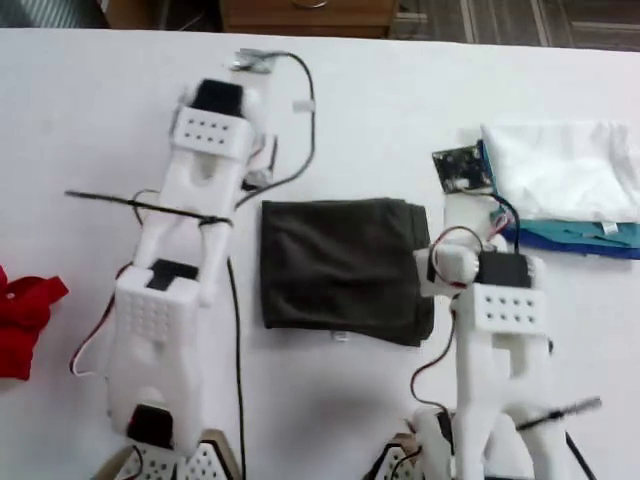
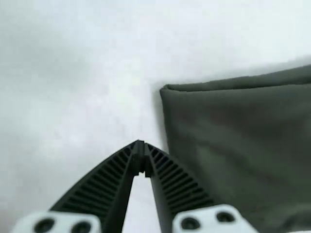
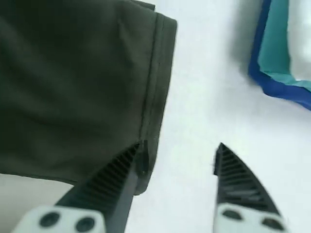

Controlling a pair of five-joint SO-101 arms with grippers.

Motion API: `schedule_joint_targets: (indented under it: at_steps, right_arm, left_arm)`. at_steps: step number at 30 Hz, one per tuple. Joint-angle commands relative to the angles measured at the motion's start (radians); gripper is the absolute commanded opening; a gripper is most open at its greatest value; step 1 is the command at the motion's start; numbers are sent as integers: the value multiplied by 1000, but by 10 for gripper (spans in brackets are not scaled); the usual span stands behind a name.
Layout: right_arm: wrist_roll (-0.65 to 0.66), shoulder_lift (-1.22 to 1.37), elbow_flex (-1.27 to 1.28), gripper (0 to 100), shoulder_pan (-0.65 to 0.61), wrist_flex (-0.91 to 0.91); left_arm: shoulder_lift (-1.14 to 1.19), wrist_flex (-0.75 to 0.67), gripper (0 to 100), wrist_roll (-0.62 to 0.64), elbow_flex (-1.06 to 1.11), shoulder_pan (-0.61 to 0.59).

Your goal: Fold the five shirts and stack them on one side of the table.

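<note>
A dark grey shirt (image 1: 340,268) lies folded into a rectangle at the middle of the table, between the two arms. My left gripper (image 2: 140,148) is shut and empty, its tips over bare table just off one corner of the dark shirt (image 2: 243,145). My right gripper (image 3: 180,148) is open at the shirt's opposite side. One of its fingers (image 3: 121,170) rests at the hemmed edge of the dark shirt (image 3: 73,87) and the other is over bare table. At the right edge sits a folded stack (image 1: 565,185) of white over teal over blue. A red shirt (image 1: 25,310) lies crumpled at the far left.
The left arm (image 1: 180,260) stretches along the dark shirt's left side, with black cables (image 1: 238,330) trailing beside it. The right arm (image 1: 495,340) stands between the dark shirt and the stack (image 3: 279,58). The white table (image 1: 400,90) stretches bare behind the shirt.
</note>
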Motion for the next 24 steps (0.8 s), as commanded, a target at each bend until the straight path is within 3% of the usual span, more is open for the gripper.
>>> schedule_joint_targets:
  at_steps: [1,12,24]
  right_arm:
    - [-17,124,-66,266,-56,-53]
    - [-161,707,-497,317,-91,91]
    - [-264,1087,-724,316,-133,231]
  left_arm:
    - [-48,20,27,-6,-30,-49]
    - [-272,2,27,-23,226,-66]
    - [-428,-186,27,-57,588,-178]
